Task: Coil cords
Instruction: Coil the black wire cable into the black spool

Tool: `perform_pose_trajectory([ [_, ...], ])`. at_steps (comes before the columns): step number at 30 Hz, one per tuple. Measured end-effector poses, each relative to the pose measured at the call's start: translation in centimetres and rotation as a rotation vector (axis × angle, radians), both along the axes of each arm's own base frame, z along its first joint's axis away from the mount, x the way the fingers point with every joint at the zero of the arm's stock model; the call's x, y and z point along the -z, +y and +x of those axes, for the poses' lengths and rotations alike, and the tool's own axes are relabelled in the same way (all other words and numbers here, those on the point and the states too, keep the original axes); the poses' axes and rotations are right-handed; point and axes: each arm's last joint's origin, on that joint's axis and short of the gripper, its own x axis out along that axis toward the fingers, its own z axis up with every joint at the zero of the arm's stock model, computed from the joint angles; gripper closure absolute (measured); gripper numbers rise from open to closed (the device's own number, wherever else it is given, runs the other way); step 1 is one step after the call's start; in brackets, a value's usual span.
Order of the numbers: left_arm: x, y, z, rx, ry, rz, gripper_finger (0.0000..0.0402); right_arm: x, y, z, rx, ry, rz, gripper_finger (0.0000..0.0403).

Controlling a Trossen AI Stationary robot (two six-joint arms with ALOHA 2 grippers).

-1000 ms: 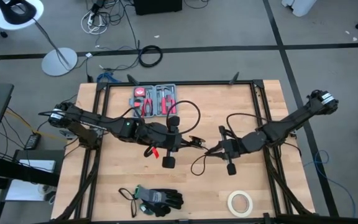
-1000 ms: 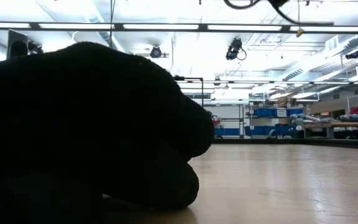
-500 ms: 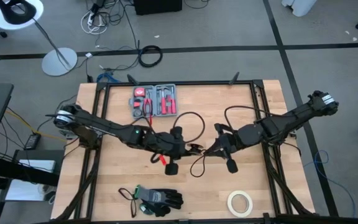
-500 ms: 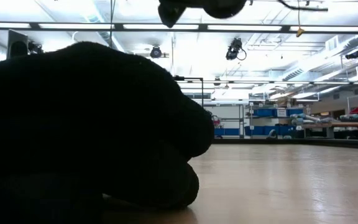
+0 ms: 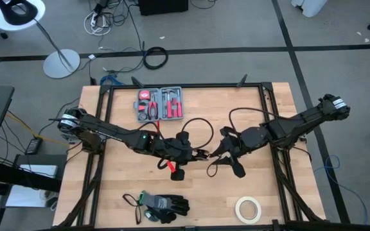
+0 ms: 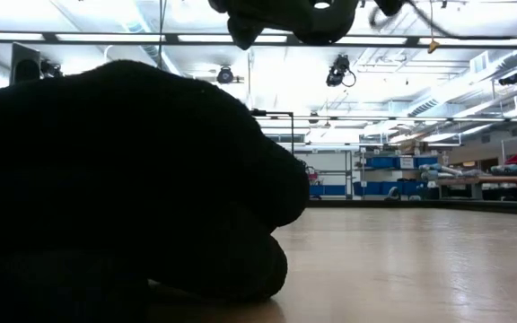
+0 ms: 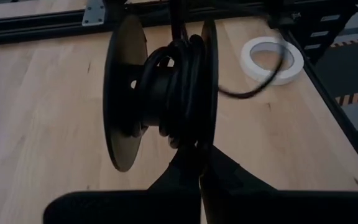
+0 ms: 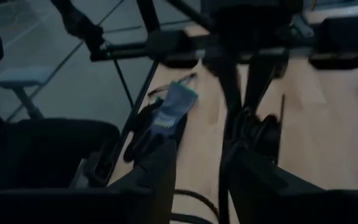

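- So, high view: the thin black flexible cord [image 5: 196, 133] sits mid-tabletop between the two arms, part wound on a small black flat-sided spool [image 5: 180, 172], the rest arcing in a loose loop toward the front edge. A tail trails toward the right gripper [image 5: 223, 154].
- The left gripper [image 5: 184, 154] is right at the spool, so it's clearly the nearer arm. The right one sits right at the loose tail, on the side away from the spool.
- Black gloves [image 5: 164, 205] and a white tape roll [image 5: 248, 208] lie near the front edge of the wooden tabletop [image 5: 121, 179], well apart from the action.
- Low view: mostly blocked by a dark lump up close; arm parts hang at the top edge, nothing useful.
- Left wrist view: jaws together, clamped on the spool's rim, cord turns wrapped around the hub, spool axis running roughly crosswise to the fingers [image 7: 229, 174].
- Right wrist view: jaws apart with a loop of the cord between them; spool lies further ahead of the fingers [image 8: 160, 168]. I'd guess re-gripping the tail comes next.
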Motion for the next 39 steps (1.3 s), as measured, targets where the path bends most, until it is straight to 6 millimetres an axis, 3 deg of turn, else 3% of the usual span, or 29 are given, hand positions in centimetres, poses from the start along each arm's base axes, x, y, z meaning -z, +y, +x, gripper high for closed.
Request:
perform_pose_trajectory([
  [18, 1.0, -0.7, -0.1, -0.004, 0.058, 0.030, 0.0401, -0.2, -0.1, 0.1, 0.005, -0.001, 0.065, 0.0268],
  [28, 1.3, -0.8, 0.2, 0.003, 0.047, 0.050, 0.0401, -1.9, 0.4, 0.5, -0.038, -0.200, 0.067, 0.0266],
  [33, 1.4, -0.9, 0.1, 0.005, 0.060, 0.054, 0.0401, -1.7, 0.3, 0.2, -0.037, -0.149, 0.097, 0.0268],
  [39, 1.4, -1.2, 0.0, 0.009, 0.056, 0.059, 0.0401, -2.9, 0.2, -0.3, -0.056, -0.203, 0.122, 0.0268],
])
